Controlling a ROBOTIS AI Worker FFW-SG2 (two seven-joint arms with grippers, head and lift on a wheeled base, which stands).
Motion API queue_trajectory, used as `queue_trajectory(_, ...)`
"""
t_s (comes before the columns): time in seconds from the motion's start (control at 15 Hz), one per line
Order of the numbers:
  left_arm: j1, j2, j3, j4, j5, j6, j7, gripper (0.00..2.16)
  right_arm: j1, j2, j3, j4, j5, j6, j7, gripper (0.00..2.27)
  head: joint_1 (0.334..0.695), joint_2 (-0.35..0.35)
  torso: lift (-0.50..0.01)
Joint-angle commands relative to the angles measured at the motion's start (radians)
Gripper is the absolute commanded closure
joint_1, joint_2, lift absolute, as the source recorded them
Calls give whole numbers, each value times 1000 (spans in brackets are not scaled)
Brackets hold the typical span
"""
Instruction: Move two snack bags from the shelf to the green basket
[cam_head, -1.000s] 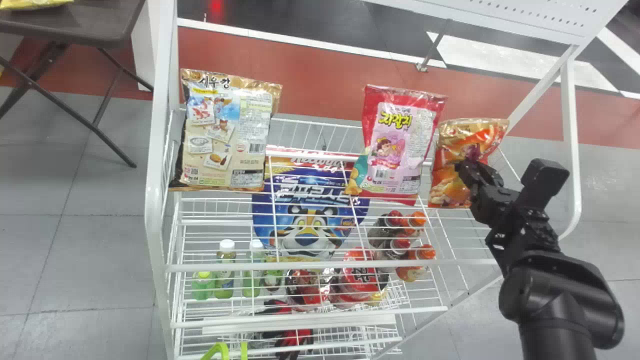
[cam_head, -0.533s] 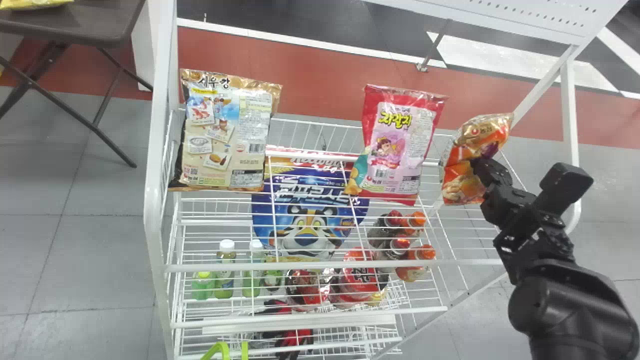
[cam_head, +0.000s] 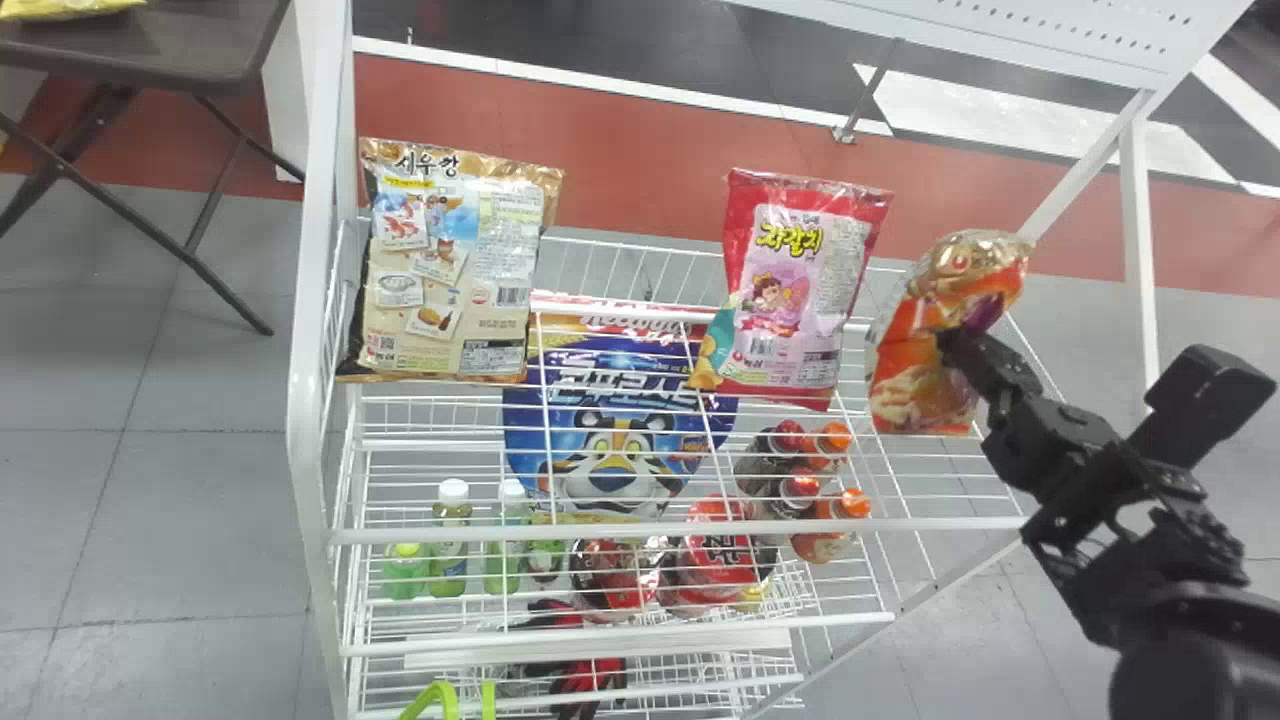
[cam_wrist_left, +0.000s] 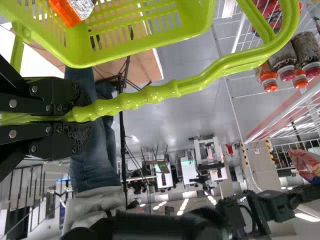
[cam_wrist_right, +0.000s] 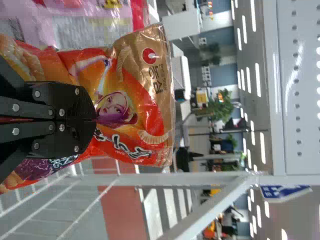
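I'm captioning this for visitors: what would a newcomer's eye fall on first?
Probably the orange snack bag pinched in the right gripper, near the right end of the shelf. Next, the green basket, its handle clasped by the left gripper. Then the large beige bag at the shelf's left end.

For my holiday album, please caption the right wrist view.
The robot's right pincer grips an orange snack bag near a white shelf frame.

Three foil snack bags: one beige printed bag (cam_head: 450, 270), one red-and-pink bag (cam_head: 800, 290), one orange-and-gold bag (cam_head: 915, 385). One large blue tiger-printed bag (cam_head: 620, 430). Three small greenish plastic bottles (cam_head: 450, 560); two red-capped bottles (cam_head: 788, 436); two orange-capped bottles (cam_head: 825, 545). One lime-green plastic basket (cam_wrist_left: 197, 17).
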Motion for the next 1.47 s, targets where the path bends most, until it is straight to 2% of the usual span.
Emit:
queue_trajectory(0.0, -4, -1, -2, -2, 1, 0, 1, 2145, 98, 22, -16, -136, -65, 165, 22, 2111, 695, -350, -16)
queue_trajectory(0.13, -2, -3, -2, 2, 1, -6, 4, 2148, 157, 49, -19, -214, -91, 276, 63, 2111, 695, -350, -16)
queue_trajectory(0.33, -2, -4, -2, 3, 1, -9, 6, 2148, 189, 62, -33, -292, -152, 616, 116, 2111, 695, -350, -16)
queue_trajectory(0.47, -2, -6, -2, 11, 3, -21, 4, 2145, 207, 98, -56, -322, -169, 748, 186, 2111, 695, -350, -16)
queue_trajectory(0.73, -1, -12, -6, 12, 6, -31, 7, 2145, 252, 105, -48, -368, -215, 932, 249, 2132, 695, -350, -16)
queue_trajectory(1.07, -1, -10, -9, 9, 6, -31, 6, 2145, 305, 103, 104, -345, -178, 1060, 261, 2132, 695, -350, -16)
queue_trajectory(1.4, 7, -12, -12, 2, 6, -31, 4, 2148, 318, 80, 283, -280, -115, 1060, 260, 2132, 695, -350, -16)
